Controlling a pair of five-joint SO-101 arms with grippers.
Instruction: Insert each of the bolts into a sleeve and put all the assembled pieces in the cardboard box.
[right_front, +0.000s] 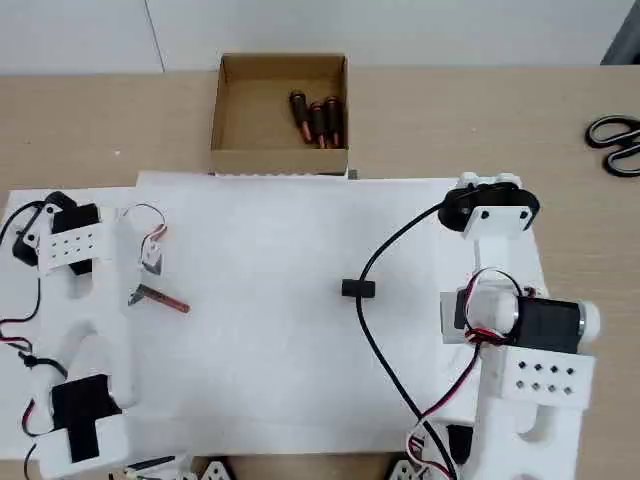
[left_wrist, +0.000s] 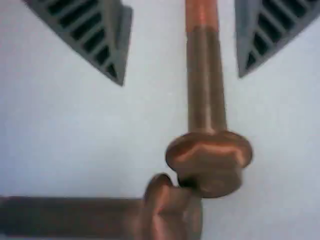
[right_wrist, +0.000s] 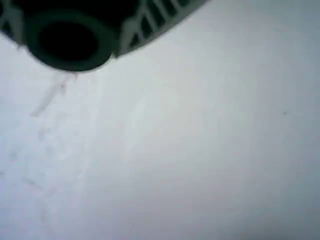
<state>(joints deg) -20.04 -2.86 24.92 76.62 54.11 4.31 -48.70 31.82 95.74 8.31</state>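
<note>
The wooden table (right_front: 80, 120) runs past every side of the white sheet (right_front: 260, 350) I work on. The sheet's middle lies open, with broad room between my two arms. Its far edge meets the cardboard box (right_front: 228, 155), which stands open-topped on the table. Three assembled pieces (right_front: 318, 118) lie together against the box's right wall, and the left half of its floor is bare.

My right arm (right_front: 530, 340) sits folded over the sheet's right edge. The right gripper (right_front: 488, 208) hangs close above the sheet, and I cannot tell how it stands. A black cable (right_front: 385, 360) curves from there across the sheet to the near edge, through a small black clip (right_front: 357, 289) near the middle. Scissors (right_front: 612, 142) lie at the table's far right edge, well apart from everything else.

My left gripper (left_wrist: 180, 77) is low over the sheet near its left side. Its jaws are spread wide and hold nothing, with one grey finger (left_wrist: 95, 35) on each side of a copper bolt (left_wrist: 206, 100) and a gap to each. The bolt lies flat. Its flanged head touches the head of a second copper piece (left_wrist: 75, 215), which lies crosswise to it.
</note>
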